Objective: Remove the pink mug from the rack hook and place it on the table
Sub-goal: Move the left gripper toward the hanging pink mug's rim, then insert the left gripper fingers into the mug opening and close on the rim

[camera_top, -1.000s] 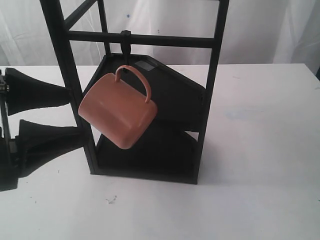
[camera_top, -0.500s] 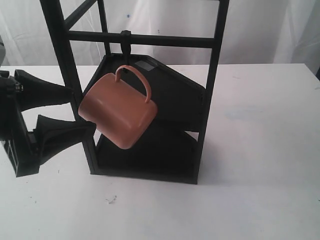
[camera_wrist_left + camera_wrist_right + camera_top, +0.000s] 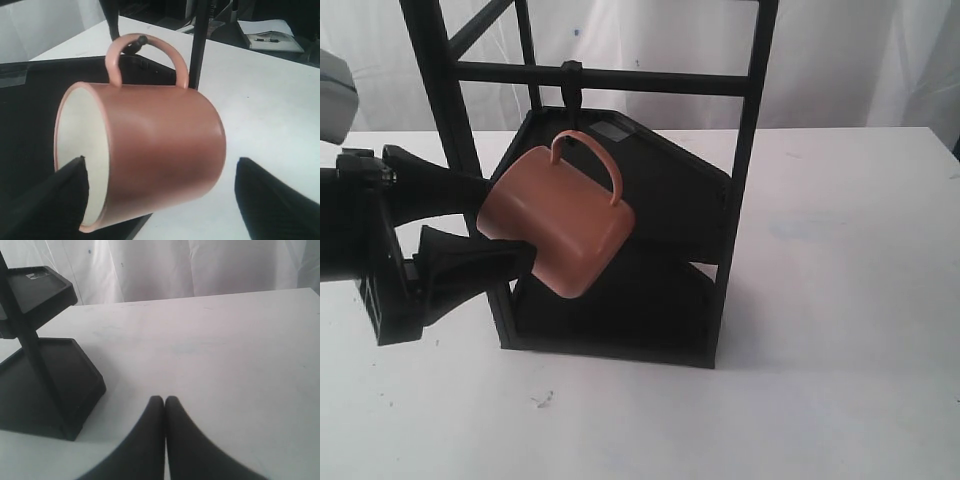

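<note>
The pink mug [image 3: 560, 225] hangs tilted by its thin handle [image 3: 145, 47] from the rack hook [image 3: 570, 85] on the black rack's [image 3: 740, 200] crossbar. Its cream-white mouth [image 3: 82, 150] faces my left gripper [image 3: 508, 222]. That gripper is open and straddles the mug [image 3: 160, 145]: one finger [image 3: 50, 200] is at the mouth rim, the other [image 3: 275, 200] stands clear past the base. My right gripper [image 3: 165, 399] is shut and empty above the white table [image 3: 225, 365], to the side of the rack [image 3: 45, 365]. It does not show in the exterior view.
The rack's two angular black shelves [image 3: 660, 190] sit behind and below the mug. Its front left post [image 3: 470, 190] stands behind my left gripper's fingers and the mug. White table [image 3: 840, 300] stretches to the right of the rack, with a white curtain behind.
My left gripper has moved right, from the view's left edge up to the mug, so its open fingers now bracket it. The mug still hangs on the hook.
</note>
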Controlling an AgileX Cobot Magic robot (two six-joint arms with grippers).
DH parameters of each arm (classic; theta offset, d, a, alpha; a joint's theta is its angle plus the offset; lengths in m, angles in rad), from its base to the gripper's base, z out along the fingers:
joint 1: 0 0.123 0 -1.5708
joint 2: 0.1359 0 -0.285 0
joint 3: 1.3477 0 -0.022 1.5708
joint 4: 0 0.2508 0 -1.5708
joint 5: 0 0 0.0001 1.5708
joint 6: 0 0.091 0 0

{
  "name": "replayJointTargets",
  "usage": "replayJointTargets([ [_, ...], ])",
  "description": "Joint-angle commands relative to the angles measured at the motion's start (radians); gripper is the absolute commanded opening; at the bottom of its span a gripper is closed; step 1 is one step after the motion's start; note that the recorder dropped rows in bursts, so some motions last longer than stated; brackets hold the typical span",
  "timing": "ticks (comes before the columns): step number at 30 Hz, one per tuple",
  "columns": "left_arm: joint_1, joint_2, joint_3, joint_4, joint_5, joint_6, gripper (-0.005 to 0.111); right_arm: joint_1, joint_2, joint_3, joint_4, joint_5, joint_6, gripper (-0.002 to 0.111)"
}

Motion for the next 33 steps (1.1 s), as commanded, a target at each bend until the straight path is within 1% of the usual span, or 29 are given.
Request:
replayJointTargets([
  [1,-0.006,-0.001,0.005,-0.032,0.086,0.008,0.08,-0.009,-0.006,0.005,0.0,-0.004,0.0,0.0],
  [3,-0.006,-0.001,0.005,-0.032,0.142,0.004,0.08,-0.009,-0.006,0.005,0.0,-0.004,0.0,0.0],
  [6,-0.006,-0.001,0.005,-0.032,0.184,-0.008,0.08,-0.009,-0.006,0.005,0.0,-0.004,0.0,0.0],
  [16,-0.006,-0.001,0.005,-0.037,0.184,-0.03,0.08,-0.009,-0.006,0.005,0.0,-0.006,0.0,0.0],
  [23,-0.006,0.002,0.005,-0.133,0.214,0.002,0.08,-0.009,-0.006,0.005,0.0,-0.004,0.0,0.0],
  [27,-0.006,0.04,0.005,-0.152,0.247,0.009,0.08,-0.009,-0.006,0.005,0.0,-0.004,0.0,0.0],
  [33,-0.006,0.109,0.005,-0.176,0.254,0.022,0.08,-0.009,-0.006,0.005,0.0,-0.004,0.0,0.0],
])
